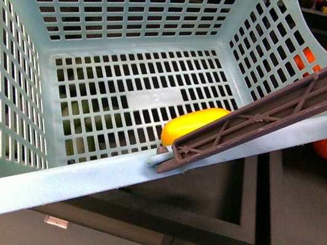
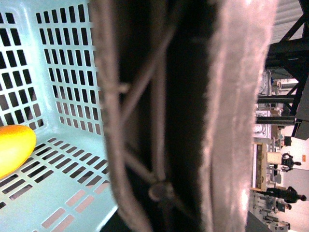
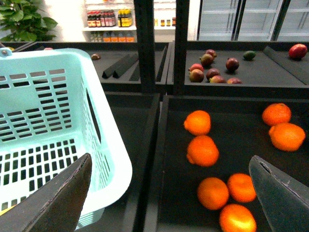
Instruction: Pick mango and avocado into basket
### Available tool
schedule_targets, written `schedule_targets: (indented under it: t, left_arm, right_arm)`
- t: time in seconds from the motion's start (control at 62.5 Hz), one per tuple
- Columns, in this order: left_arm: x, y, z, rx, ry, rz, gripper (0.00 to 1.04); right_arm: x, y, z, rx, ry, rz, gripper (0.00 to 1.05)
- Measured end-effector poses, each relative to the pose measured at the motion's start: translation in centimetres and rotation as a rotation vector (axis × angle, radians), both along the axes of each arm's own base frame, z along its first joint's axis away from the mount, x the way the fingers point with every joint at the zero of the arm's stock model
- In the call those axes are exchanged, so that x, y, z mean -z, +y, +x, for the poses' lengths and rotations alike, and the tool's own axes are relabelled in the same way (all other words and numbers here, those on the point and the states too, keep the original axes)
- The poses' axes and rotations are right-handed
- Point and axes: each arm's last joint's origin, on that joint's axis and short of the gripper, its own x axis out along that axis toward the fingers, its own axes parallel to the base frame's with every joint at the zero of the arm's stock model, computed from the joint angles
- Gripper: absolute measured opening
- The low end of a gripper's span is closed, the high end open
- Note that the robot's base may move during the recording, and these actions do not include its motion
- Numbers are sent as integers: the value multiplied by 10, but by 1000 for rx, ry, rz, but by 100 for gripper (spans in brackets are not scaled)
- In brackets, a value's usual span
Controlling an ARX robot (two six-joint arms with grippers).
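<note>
Note mango (image 1: pixel 191 125) in basket (image 1: pixel 79 184) at 5 o'clock. Find right claw (image 3: pixel 170 164) spread wide, empty; cannot tell left claw's state, out of sight. Grip likely avocado (image 3: pixel 249 55) across widest middle: probably firm, light.

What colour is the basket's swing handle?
Brown, with a ribbed handle surface; it shows best in the front view.

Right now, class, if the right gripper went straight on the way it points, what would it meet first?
Probably the dark tray of oranges, near its rim beside the basket; the open jaws of the right gripper frame that spot. Depth is unclear, so an orange might come first.
</note>
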Motion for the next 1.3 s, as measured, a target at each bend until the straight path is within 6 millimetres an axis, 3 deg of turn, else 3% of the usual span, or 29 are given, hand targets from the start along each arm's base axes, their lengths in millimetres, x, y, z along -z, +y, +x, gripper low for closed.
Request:
schedule_targets:
  t: [1.184, 1.296]
  left_arm:
    - [-1, 3, 2, -11, -3, 1, 14]
    - [-1, 0, -1, 8, -1, -4, 14]
  right_arm:
    - [0, 0, 0, 5, 4, 1, 96]
    - [-7, -9, 13, 467, 475, 248, 96]
